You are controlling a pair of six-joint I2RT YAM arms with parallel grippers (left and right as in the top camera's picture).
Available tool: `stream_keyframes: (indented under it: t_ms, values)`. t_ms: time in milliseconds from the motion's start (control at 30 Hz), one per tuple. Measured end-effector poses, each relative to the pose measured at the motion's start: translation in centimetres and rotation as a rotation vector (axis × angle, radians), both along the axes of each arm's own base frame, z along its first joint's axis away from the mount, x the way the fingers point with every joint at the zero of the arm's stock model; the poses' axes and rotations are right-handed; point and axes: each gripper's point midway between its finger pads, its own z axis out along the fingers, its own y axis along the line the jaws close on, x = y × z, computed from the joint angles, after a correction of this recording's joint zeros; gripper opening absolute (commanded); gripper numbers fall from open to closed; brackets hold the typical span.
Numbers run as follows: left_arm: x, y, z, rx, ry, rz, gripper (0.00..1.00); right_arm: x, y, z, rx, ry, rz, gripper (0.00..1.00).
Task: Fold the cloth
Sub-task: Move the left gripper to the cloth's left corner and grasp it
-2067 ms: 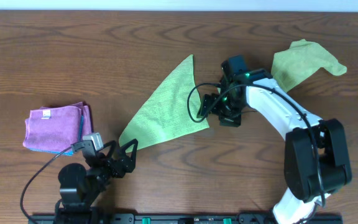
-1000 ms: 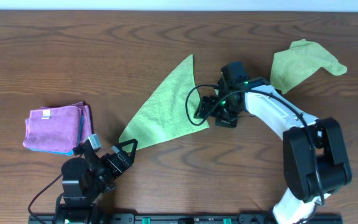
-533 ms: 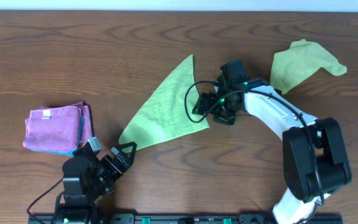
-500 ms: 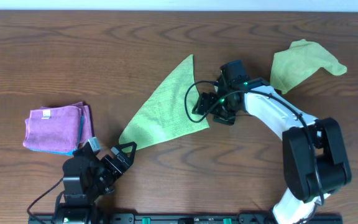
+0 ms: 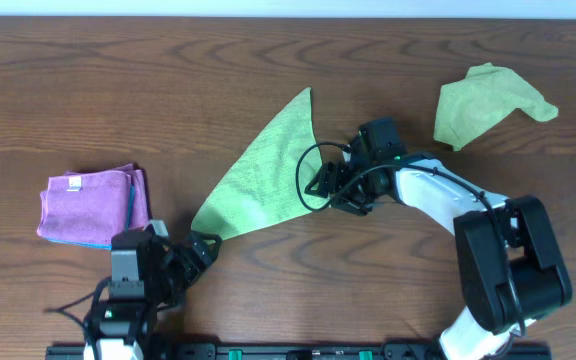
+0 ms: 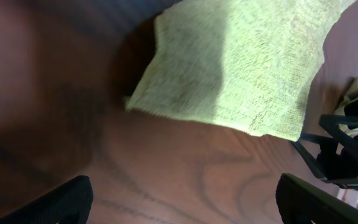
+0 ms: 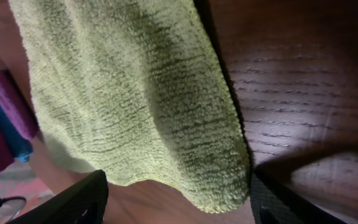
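Dark wood table [image 5: 118,80] filled the view, and the cloth [image 5: 268,170] lay near its middle, doubled into a triangle. At the triangle's four-o'clock corner the right gripper [image 5: 326,185] stood with its jaws spread, the corner between them but not pinched. At seven o'clock the left gripper [image 5: 196,250] gaped wide, just short of the other corner, holding nothing. It looked to me like the reach for a second fold, and both would need to close on their corners first.
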Motion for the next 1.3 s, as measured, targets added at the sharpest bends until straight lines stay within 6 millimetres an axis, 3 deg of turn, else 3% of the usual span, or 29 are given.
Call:
stream_keyframes:
  t_ms: [300,467,533,833,1067,1167,1300]
  values:
    - [2.5,0.1,0.0,0.028,-0.025,-0.029,0.95,-1.0,0.1,-0.7,0.003,0.031,-0.005,0.40]
    - [3.1,0.1,0.3,0.028,-0.052,-0.028,0.95,-1.3,-0.2,-1.4,-0.025,0.040,-0.009,0.09]
    - [3.3,0.1,0.5,0.028,-0.064,-0.028,0.95,-1.4,-0.3,-1.6,-0.036,0.041,-0.010,0.01]
    - [3.4,0.2,0.4,0.031,-0.060,-0.017,0.95,-1.1,-0.4,-1.7,-0.040,0.030,-0.015,0.01]
    - [2.6,0.4,-1.8,0.029,0.055,0.005,0.95,-1.1,-0.3,-1.7,-0.040,0.026,-0.016,0.01]
    - [3.4,0.4,-1.7,0.029,0.044,0.006,1.00,-1.0,-0.4,-1.7,-0.040,0.026,-0.016,0.01]
    - [4.4,0.3,-1.6,0.020,0.019,0.008,0.88,-1.0,-0.3,-1.7,-0.040,0.026,-0.016,0.01]
